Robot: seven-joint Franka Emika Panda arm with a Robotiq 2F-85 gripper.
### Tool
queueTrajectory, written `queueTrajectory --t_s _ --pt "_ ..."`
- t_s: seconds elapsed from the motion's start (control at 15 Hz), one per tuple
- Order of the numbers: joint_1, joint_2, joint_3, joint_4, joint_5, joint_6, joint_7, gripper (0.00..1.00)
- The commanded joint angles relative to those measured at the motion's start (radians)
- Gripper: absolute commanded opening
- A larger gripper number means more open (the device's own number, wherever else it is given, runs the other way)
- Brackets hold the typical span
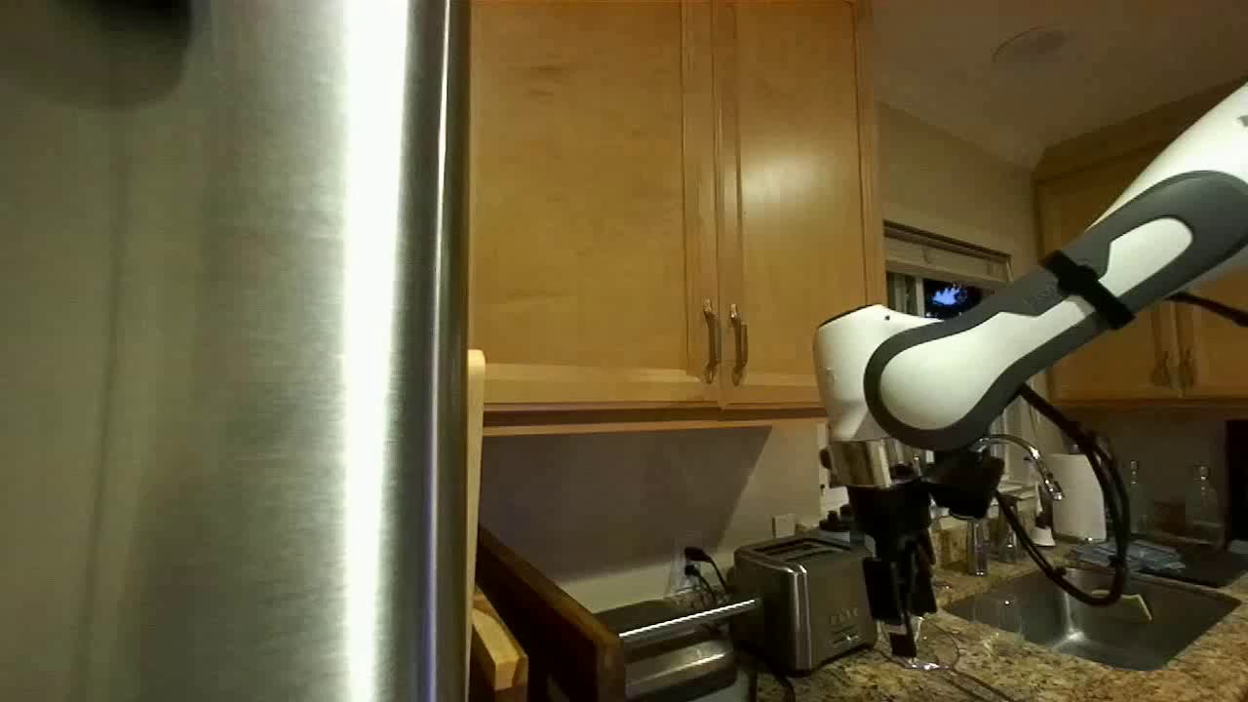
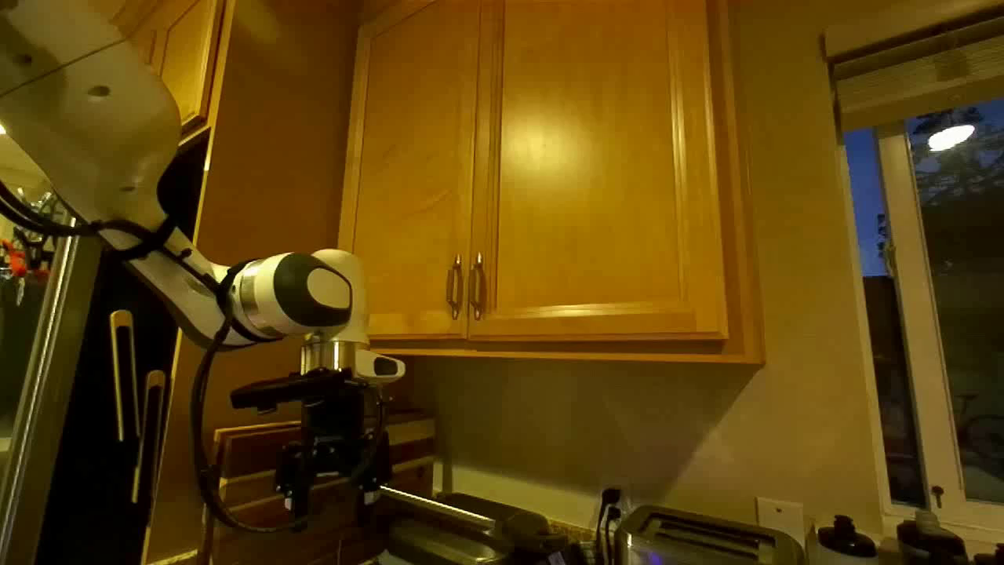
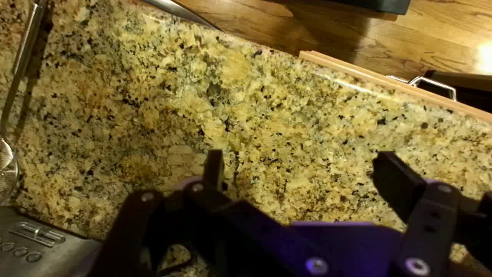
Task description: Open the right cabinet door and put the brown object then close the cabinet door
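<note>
Black fingers (image 3: 399,184) are hanging spread and empty; opening the tall honey-wood right cabinet door (image 2: 596,180) above them is seemingly pending, calling for reaching its slim metal handle (image 2: 478,287).

The arm (image 1: 1033,327), white with grey edging, slants down from overhead, a black strap (image 1: 1087,290) wrapped around it. At the low end the rounded wrist (image 2: 310,294) bends it over, and beneath a silver collar (image 2: 333,355) the black tool (image 3: 299,163) points straight down, pretty much plumb. Its two fingers (image 3: 399,181) are spread well apart, a wide gap between them, both reaching about equally far. Up close they're dark, jointed pieces with shiny bolts (image 3: 418,266). A black cable (image 1: 1120,526) droops in a loose loop beside the tool.
</note>
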Motion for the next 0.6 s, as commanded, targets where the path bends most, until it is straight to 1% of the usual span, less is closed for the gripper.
queueTrajectory --t_s 0.0,0.53 --pt "0.010 0.000 -0.009 0.002 -0.003 -0.002 0.003 1.00" --pt "0.013 0.006 -0.008 0.011 -0.002 -0.004 -0.001 1.00"
